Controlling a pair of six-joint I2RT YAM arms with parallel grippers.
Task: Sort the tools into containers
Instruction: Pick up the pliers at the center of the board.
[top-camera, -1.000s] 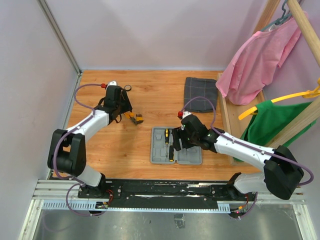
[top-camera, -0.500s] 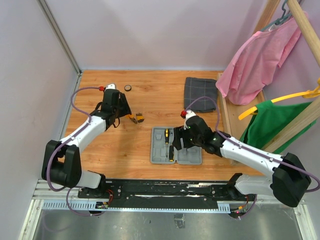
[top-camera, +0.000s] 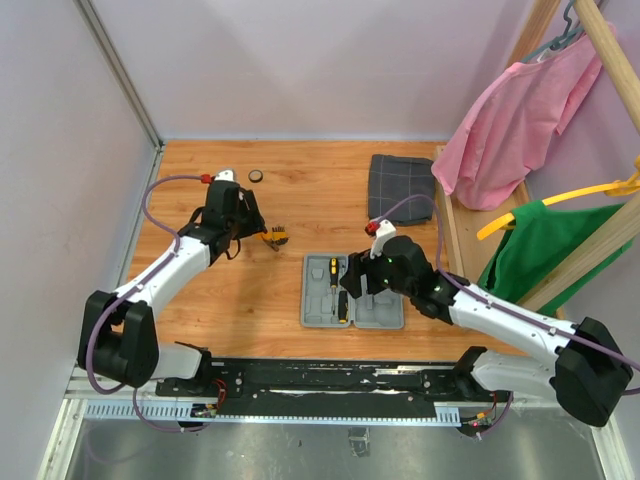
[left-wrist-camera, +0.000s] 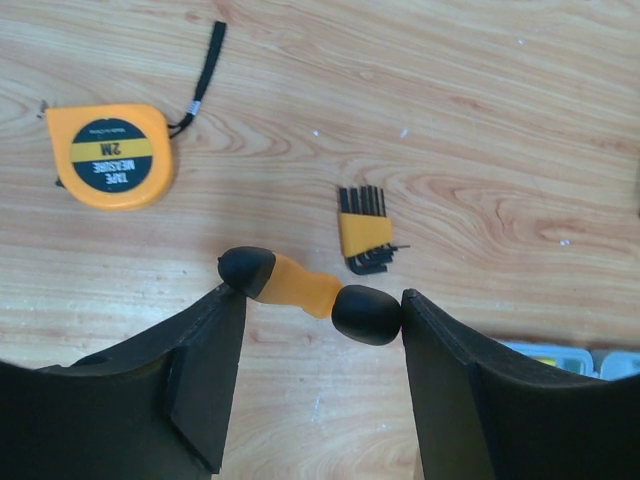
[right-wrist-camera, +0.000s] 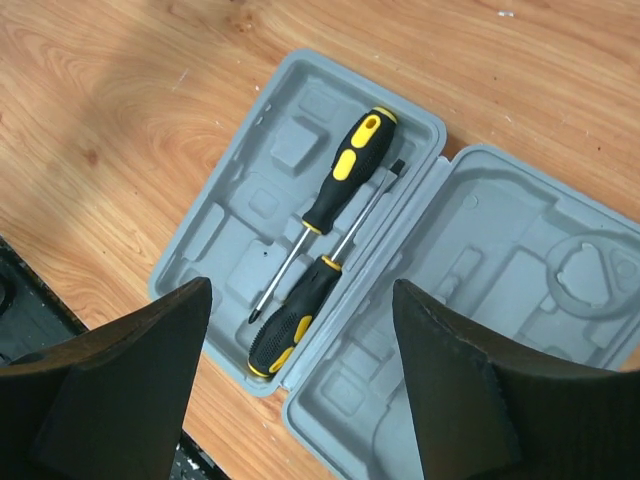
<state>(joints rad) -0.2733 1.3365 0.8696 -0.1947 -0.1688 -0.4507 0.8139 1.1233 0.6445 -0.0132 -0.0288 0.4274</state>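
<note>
In the view from above, the left gripper (top-camera: 243, 222) is low over the table (top-camera: 200, 320), in its far left part. The hex key set (top-camera: 277, 238) lies just beside it. A roll of black tape lies further back, apart from both. The grey tool case (top-camera: 385, 312) lies open near the middle of the near edge. The right gripper (top-camera: 355, 283) hangs over its middle. A dark folded cloth (top-camera: 401, 188) lies behind the case, apart from it.

In the left wrist view, the left gripper (left-wrist-camera: 320, 298) grasps a short handle (left-wrist-camera: 305, 290), orange in the middle with 2 black ends. Each black end touches 1 finger. Past it, the hex key set (left-wrist-camera: 363, 230) lies on the wood. The orange tape measure (left-wrist-camera: 110, 155), marked 2M, is far to the left with its black strap beside it.

In the right wrist view, the right gripper (right-wrist-camera: 300, 290) is released and holds nothing, and its 2 fingers stand wide apart above the case (right-wrist-camera: 520, 280). The 2 screwdrivers (right-wrist-camera: 320, 210) lie in the left half of the case. They are side by side and point in opposite directions, with 1 handle at the far end and 1 at the near end.
</note>
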